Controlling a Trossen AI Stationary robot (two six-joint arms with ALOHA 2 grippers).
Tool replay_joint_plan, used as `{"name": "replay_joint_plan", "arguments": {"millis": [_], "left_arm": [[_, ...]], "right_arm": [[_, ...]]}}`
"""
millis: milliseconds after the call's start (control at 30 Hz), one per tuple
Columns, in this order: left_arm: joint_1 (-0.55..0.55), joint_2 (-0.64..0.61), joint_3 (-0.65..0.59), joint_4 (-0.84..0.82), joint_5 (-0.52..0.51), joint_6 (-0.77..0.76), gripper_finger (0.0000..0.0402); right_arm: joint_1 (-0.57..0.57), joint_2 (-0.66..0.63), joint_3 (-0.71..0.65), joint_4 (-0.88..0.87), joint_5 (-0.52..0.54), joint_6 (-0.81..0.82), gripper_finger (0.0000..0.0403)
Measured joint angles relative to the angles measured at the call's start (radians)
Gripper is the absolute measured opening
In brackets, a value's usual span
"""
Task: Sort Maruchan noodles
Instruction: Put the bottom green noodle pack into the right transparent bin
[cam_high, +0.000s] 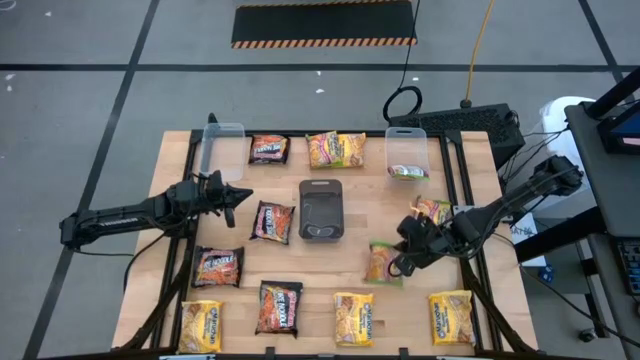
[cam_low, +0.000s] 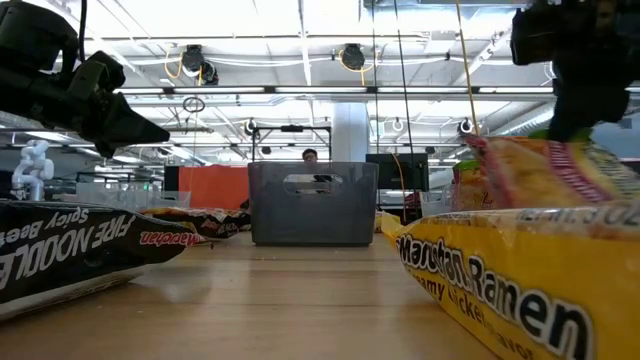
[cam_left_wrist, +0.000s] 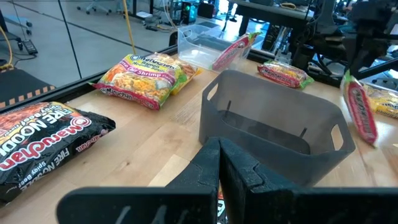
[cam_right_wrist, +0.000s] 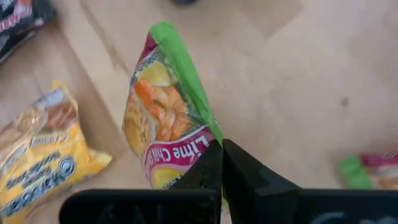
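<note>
Now a green-edged noodle packet (cam_right_wrist: 165, 118) is pinched by its edge in the right gripper (cam_high: 408, 262), jaws closed tight on the wrapper — it is held off the wood, right of centre, near the table's right side. Hanging from one edge as it does, it can be expected to swing and flop, so a slow, level carry is called for, with no sharp turns of the wrist.

Where should it be taken? A similar green-edged packet already stands inside the clear tub (cam_high: 406, 152) at the far right, so that tub looks the likely home — a judgement only. The packet is best lowered well inside the rim before the jaws are parted, lest it catch on the wall and tip out.

Over on the left, the left gripper (cam_high: 238, 194) is held above the table with its fingers pressed together on nothing, beside a dark packet (cam_high: 271, 221) that lies just left of the grey tray (cam_high: 321, 210). Yellow packets (cam_high: 353, 318) lie unsorted along the near edge, dark ones at near left, and a second clear tub (cam_high: 221, 147) waits at far left.
</note>
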Motion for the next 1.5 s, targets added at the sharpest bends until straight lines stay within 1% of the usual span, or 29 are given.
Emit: {"name": "replay_joint_plan", "arguments": {"millis": [167, 500, 600, 700, 1000, 1367, 1500], "left_arm": [[0.0, 0.0, 0.0, 0.0, 0.0, 0.0, 0.0006], [0.0, 0.0, 0.0, 0.001, 0.0, 0.0, 0.0006], [0.0, 0.0, 0.0, 0.001, 0.0, -0.001, 0.0006], [0.0, 0.0, 0.0, 0.001, 0.0, -0.001, 0.0006], [0.0, 0.0, 0.0, 0.0, 0.0, -0.001, 0.0006], [0.0, 0.0, 0.0, 0.0, 0.0, -0.004, 0.0006], [0.0, 0.0, 0.0, 0.0, 0.0, -0.014, 0.0006]], "right_arm": [[-0.031, 0.0, 0.017, -0.033, 0.103, -0.048, 0.0], [-0.126, 0.0, 0.017, -0.039, 0.187, -0.181, 0.0], [-0.153, -0.001, 0.017, -0.018, 0.22, -0.241, 0.0], [-0.186, -0.012, 0.017, 0.005, 0.23, -0.3, 0.0], [-0.294, -0.081, 0.017, 0.145, 0.322, -0.547, 0.0], [-0.483, -0.191, 0.017, 0.242, 0.347, -0.851, 0.0], [-0.557, -0.226, 0.017, 0.316, 0.347, -0.967, 0.0]]}}
